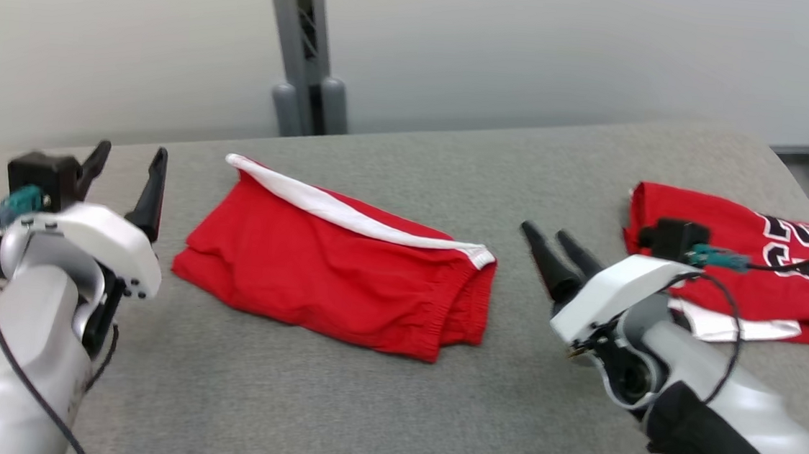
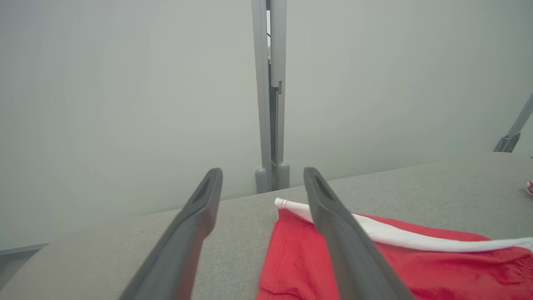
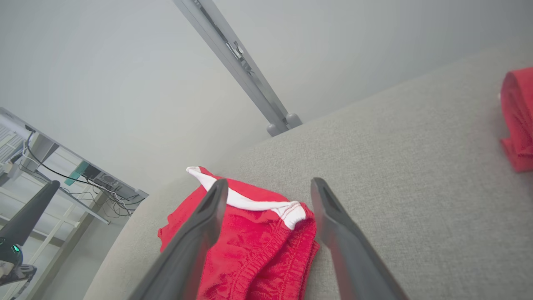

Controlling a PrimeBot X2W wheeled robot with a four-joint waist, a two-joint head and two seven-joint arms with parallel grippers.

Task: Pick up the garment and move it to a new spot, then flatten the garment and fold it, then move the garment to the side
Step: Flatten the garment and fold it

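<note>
The left hand (image 1: 129, 162) hovers over the left part of the grey desk (image 1: 375, 412), fingers spread wide and empty. Near it on the right, the red garment (image 1: 342, 280) with a white band lies folded at the desk's middle. The right hand (image 1: 546, 242), fingers parted and holding nothing, hangs between that garment and a folded red numbered jersey (image 1: 789, 297) at the far right

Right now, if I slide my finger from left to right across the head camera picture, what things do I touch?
left gripper → folded red shorts → right gripper → red jersey, all over the grey table.
</note>
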